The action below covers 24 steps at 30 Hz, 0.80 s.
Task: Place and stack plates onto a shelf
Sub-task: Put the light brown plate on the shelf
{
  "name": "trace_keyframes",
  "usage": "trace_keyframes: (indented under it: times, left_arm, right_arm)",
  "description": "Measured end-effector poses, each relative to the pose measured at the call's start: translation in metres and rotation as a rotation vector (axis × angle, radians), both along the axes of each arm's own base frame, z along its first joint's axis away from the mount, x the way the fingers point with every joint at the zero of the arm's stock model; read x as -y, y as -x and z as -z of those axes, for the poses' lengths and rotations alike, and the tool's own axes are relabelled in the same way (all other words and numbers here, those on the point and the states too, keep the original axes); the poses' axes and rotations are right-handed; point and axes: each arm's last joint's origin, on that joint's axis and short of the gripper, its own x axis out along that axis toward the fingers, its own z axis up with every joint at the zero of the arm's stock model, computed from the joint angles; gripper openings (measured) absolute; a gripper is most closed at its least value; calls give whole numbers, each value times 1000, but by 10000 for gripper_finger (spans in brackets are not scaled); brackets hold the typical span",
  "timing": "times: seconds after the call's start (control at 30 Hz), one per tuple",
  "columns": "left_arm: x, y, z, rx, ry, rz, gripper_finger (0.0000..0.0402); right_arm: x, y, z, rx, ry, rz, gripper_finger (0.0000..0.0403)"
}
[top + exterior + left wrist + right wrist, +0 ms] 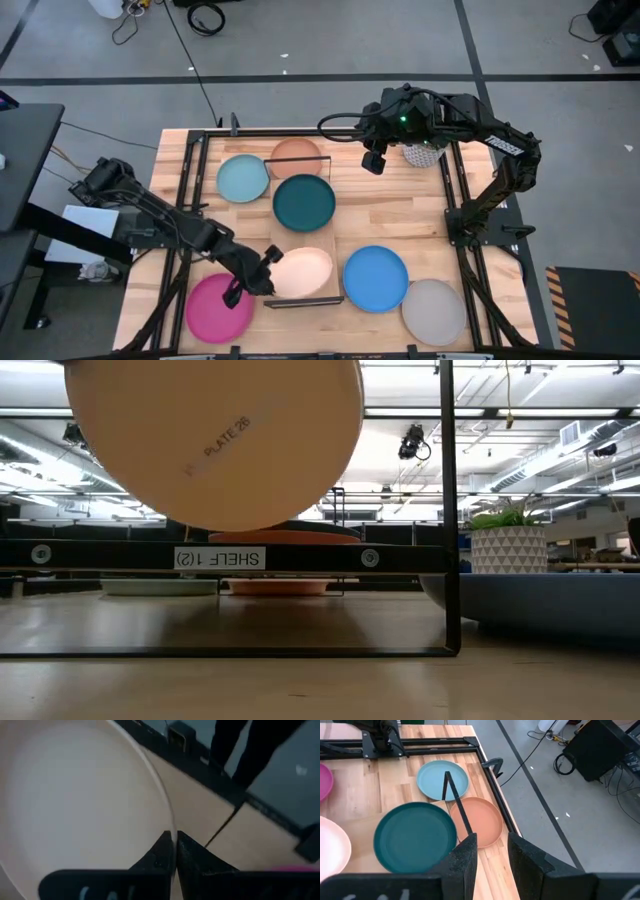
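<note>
Evidently the step in hand is carrying a plate to the shelf. Left tool point(255, 280) is pinched on the rim of the peach plate point(300, 272), at its left edge, with the plate over the near end of the shelf point(330, 245). Left wrist view confirms the pinch: both fingers point(162, 855) meet on the thin rim, pressed together with only the plate edge between them.

Low view adds what the overhead cannot: the peach plate point(215, 440) hangs tilted and clear above the shelf board point(300, 558), not yet set down. A label on its underside shows there too, and an orange plate point(290, 537) lies on the table beyond the board.

Right tool point(374, 160) waits at the far side beside the potted plant point(425, 152), fingers spread and holding nothing, as the right wrist view shows.

Elsewhere on the surface point(390, 215):
- dark teal plate point(304, 201) mid-shelf
- light blue plate point(243, 179) and terracotta plate point(296, 157) at the far left
- magenta plate point(215, 310) at the near left
- bright blue plate point(376, 278) and grey plate point(433, 311) at the near right

Next move, by my reading: level the plate, lower it flat onto the board, then release without dragging the rim.
</note>
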Motion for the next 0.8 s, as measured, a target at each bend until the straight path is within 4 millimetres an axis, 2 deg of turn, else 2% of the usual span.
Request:
trace_keyframes:
  times: [0.17, 0.33, 0.6, 0.8]
  left_arm:
    - [6, -3, 22, -50, -139, 67, 18]
    - [6, -9, 33, -37, -233, 60, 18]
    - [4, -10, 36, -29, -283, 13, 33]
    - [2, -7, 39, -90, -287, -14, 51]
  right_arm:
    - [0, 0, 0, 0, 0, 0, 114]
    - [0, 0, 0, 0, -1, 1, 114]
    - [0, 0, 0, 10, -19, 16, 114]
    - [0, 0, 0, 10, -19, 16, 114]
